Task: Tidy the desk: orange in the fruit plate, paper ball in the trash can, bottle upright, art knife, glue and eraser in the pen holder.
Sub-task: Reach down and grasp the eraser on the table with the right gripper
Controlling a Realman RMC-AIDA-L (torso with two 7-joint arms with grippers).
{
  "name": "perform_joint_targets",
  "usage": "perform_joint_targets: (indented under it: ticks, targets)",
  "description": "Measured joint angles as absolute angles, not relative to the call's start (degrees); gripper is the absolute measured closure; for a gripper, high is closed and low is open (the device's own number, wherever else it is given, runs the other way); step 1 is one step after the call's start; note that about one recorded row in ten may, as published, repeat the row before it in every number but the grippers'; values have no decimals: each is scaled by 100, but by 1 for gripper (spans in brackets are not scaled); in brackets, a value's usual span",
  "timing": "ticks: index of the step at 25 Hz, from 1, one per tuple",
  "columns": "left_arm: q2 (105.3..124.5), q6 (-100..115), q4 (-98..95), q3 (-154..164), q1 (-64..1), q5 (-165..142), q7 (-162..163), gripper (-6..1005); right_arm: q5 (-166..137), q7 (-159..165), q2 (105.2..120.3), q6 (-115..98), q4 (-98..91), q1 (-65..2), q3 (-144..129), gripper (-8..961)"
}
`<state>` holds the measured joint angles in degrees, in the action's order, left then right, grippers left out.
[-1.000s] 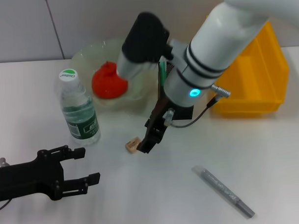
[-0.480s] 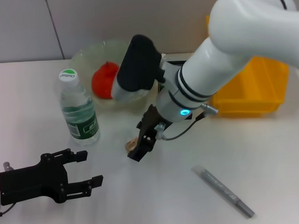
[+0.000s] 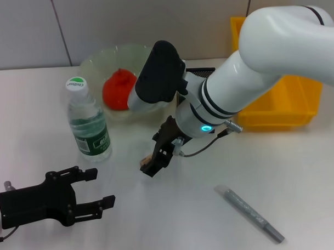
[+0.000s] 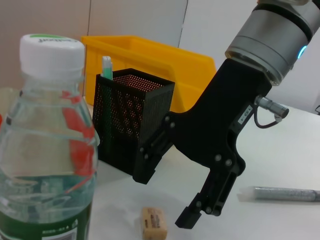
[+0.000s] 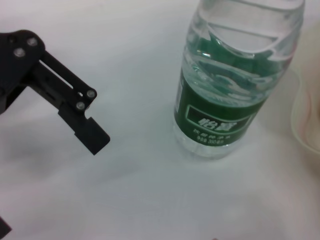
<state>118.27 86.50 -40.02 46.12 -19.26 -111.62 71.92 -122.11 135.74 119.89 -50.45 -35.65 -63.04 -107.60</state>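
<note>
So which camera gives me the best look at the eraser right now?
The left wrist view: the eraser lies in plain sight on the table, with the right gripper open above and beside it. The head view shows only a sliver of the eraser behind the gripper. The right wrist view does not show it.

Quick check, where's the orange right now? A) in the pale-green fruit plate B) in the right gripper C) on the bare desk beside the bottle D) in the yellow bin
A: the orange sits inside the scalloped fruit plate, behind the upright bottle.
</note>
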Motion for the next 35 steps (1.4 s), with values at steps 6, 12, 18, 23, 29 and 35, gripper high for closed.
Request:
perform_joint_targets:
  ticks: [6, 12, 18, 23, 29, 35]
  targets:
    - [11830, 8647, -3955, 4614, -1954, -11162, 7188, 185, -12181, 14117, 11989, -4857, -3560, -6278, -10965, 122]
    - [11835, 8638, -3952, 4614, -1967, -11162, 7185, 185, -12148, 14734, 11989, -4776, -3559, -6291, -11078, 121]
    - [11840, 8638, -3937, 4614, -1969, -11162, 7170, 184, -11917, 15044, 11988, -4731, -3494, -6340, -11082, 121]
    - [11839, 8638, -3929, 4615, -1961, -11162, 7167, 184, -11751, 15269, 11988, -4778, -3290, -6488, -11211, 122]
    - [11838, 8640, -3928, 4621, -1943, -11162, 7154, 185, -11699, 15523, 11988, -4788, -3260, -6542, -11394, 128]
    - [11844, 8652, -3893, 4623, -1945, -11162, 7139, 184, -11689, 15564, 11988, -4727, -3263, -6503, -11455, 139]
